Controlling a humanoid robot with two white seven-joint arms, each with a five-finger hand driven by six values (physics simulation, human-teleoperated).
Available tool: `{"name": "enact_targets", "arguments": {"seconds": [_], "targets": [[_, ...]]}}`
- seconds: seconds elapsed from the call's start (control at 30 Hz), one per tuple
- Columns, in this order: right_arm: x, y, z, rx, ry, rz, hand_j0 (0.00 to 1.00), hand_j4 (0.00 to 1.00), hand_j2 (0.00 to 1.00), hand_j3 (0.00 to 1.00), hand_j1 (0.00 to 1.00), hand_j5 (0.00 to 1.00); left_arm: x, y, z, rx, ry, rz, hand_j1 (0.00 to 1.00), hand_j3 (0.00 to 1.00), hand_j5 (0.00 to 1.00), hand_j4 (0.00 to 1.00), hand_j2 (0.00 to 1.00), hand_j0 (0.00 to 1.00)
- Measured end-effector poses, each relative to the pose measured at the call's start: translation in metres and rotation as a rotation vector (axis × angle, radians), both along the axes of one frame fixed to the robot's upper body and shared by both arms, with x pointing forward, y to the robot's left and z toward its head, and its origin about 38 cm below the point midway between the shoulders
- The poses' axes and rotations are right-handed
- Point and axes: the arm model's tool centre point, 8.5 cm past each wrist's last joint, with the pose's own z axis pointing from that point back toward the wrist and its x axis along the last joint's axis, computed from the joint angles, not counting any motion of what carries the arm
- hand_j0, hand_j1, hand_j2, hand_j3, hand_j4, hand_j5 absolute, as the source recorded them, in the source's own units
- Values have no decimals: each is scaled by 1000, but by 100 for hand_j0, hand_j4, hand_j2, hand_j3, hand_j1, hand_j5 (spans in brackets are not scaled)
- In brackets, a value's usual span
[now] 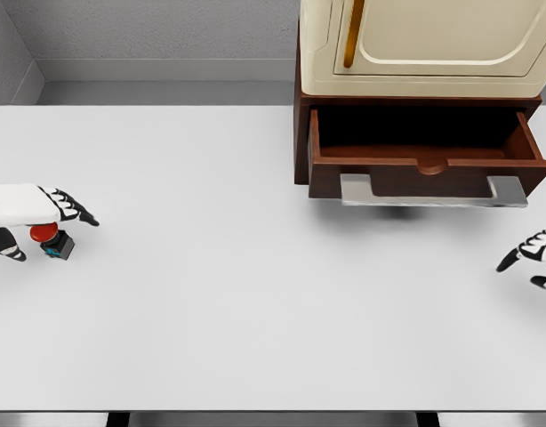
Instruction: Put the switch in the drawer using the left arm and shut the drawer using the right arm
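Note:
The switch (52,240), a small dark block with a red round button on top, sits on the white table at the far left. My left hand (37,218) hovers right over it, fingers spread to either side, not closed on it. The brown drawer (429,165) stands pulled open at the upper right, its inside dark and bare, with a grey handle (433,191) along its front. My right hand (533,253) shows at the right edge, below and right of the drawer, fingers relaxed and holding nothing.
The drawer belongs to a brown cabinet base with a cream cabinet (424,44) on top, its door bearing a gold handle. The white table (255,294) spreads between the two hands. A grey wall runs along the back.

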Motion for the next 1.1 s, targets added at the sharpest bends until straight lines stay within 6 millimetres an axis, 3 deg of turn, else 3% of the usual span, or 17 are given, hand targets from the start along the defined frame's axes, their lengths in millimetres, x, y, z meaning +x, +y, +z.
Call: {"name": "enact_targets", "arguments": {"seconds": [0.1,0.17,0.53,0.7,0.8,0.9,1.1], "targets": [[-1,-4,5,-7,-11,-11,61,61,61,61,61,61,0,0,-1,5,0,-1,87,87,87,87,87,87],[0,-6,9,-12,-21,-14,61,61,61,61,61,61,-1,0,-5,17,6,-2,79,79,79,79,79,79],[11,-9,42,-46,-37,29,59,59,59,59,59,59,6,7,-9,48,-4,18,78,78,78,78,78,78],[14,-5,43,-64,-21,52,59,59,59,59,59,59,6,6,-9,48,-5,17,54,54,54,54,54,54],[14,-4,43,-68,-17,58,59,59,59,59,59,59,6,6,-10,49,-3,16,49,49,49,49,49,49],[14,-4,42,-69,-13,60,59,59,59,59,59,59,6,6,-10,49,-3,14,36,36,36,36,36,36],[15,-4,43,-70,-15,61,56,56,56,56,56,56,7,3,-7,45,-11,8,35,35,35,35,35,35]]}}
